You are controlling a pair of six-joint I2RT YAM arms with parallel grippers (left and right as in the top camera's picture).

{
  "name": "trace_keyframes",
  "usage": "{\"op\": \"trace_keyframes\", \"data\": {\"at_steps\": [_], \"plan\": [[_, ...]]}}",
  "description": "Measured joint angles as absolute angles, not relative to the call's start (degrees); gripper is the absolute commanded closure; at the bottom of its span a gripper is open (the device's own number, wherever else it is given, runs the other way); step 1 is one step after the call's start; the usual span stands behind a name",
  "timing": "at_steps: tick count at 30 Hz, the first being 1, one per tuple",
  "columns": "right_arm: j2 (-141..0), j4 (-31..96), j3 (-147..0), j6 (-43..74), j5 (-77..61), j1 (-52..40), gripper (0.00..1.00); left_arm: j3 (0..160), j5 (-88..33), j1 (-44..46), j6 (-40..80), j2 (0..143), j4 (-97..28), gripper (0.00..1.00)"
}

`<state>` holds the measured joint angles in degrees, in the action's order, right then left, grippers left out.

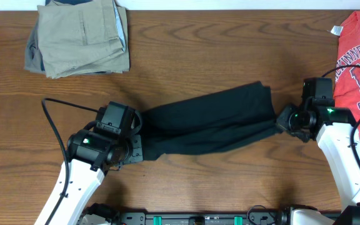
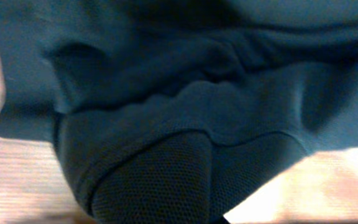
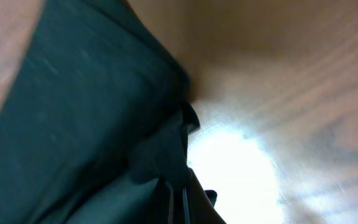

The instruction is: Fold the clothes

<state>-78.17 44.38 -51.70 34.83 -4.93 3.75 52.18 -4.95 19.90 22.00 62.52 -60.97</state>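
The black T-shirt (image 1: 208,122) lies bunched in a long band across the worktop (image 1: 217,50), its ends clenched by the left fingers (image 1: 136,139) and right fingers (image 1: 282,120). It looks soft, light and limp (likely to sag) — best gripped at hems or corners.

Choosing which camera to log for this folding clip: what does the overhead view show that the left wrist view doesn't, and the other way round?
Only overhead: the whole black T-shirt stretched as a bunched band between the left claw and the right claw, both shut on its ends, plus folded khaki trousers at the far left corner and a red T-shirt at the right edge. Only left wrist: a blurred close-up of the fabric's folds and weave. Both: the black T-shirt lying on the wooden table.
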Motion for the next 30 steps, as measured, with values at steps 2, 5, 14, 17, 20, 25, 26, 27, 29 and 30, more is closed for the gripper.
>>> {"op": "trace_keyframes", "data": {"at_steps": [2,5,14,17,20,25,26,27,29,30], "plan": [[-78.2,41.8,-51.7,35.2,-5.0,3.7,0.99,52.2,-2.3,19.9,22.2,62.9,-60.6,0.93],[-78.2,38.4,-51.7,35.6,-5.0,3.7,0.99,52.2,0.9,19.9,22.7,63.6,-59.7,0.93],[-78.5,34.0,-51.7,35.7,-5.0,3.7,0.98,52.2,5.5,19.9,23.6,67.3,-53.6,0.93],[-79.5,32.1,-51.7,35.8,-5.0,3.7,0.98,52.2,7.3,19.9,23.8,68.7,-50.5,0.93],[-80.9,30.0,-51.7,35.8,-5.0,3.7,0.98,52.2,9.0,19.9,24.0,70.3,-47.6,0.92],[-84.4,25.2,-51.7,35.8,-5.0,3.4,0.98,52.2,10.7,19.9,24.0,73.5,-45.3,0.93],[-85.1,24.1,-51.7,35.8,-5.0,3.3,0.99,52.2,11.3,19.9,24.0,74.1,-44.9,0.93],[-85.9,22.8,-51.7,35.8,-5.0,3.3,0.99,52.2,12.1,19.9,24.0,74.8,-44.6,0.93],[-87.5,20.4,-51.7,35.8,-5.0,3.0,0.99,52.2,13.8,19.7,24.3,76.4,-44.3,0.93],[-88.3,19.1,-51.7,35.8,-5.0,2.9,0.99,52.2,14.4,19.5,24.5,77.0,-44.3,0.92]]}}
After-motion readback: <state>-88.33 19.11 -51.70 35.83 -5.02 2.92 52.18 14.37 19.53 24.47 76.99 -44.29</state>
